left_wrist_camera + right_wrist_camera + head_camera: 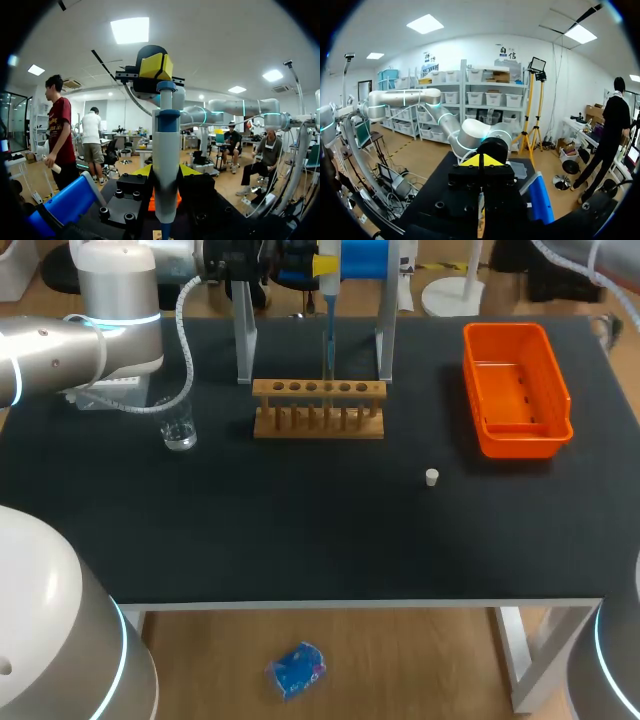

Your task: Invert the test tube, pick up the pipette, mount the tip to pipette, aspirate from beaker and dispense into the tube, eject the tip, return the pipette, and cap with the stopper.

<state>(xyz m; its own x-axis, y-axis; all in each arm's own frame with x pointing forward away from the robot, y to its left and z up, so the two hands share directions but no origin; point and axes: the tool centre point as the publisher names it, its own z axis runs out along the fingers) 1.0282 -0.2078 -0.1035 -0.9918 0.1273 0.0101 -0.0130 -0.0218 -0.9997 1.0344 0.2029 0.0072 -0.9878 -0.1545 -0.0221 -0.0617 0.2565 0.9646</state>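
Stopper [431, 477] mid-table; rack [318, 408], beaker [179, 429], bin [515, 390] behind; pipette [328, 310] above rack.

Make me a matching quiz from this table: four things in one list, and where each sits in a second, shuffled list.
Things:
1 beaker
2 stopper
3 orange bin
4 pipette

Places:
A at the far right side
B upright over the wooden rack
C left of the rack
D alone, nearer the front, between rack and bin

Pairs: 1-C, 2-D, 3-A, 4-B

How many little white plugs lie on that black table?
1. The stopper lies alone on the table, nearer the camera than the wooden rack and orange bin; none other shows.
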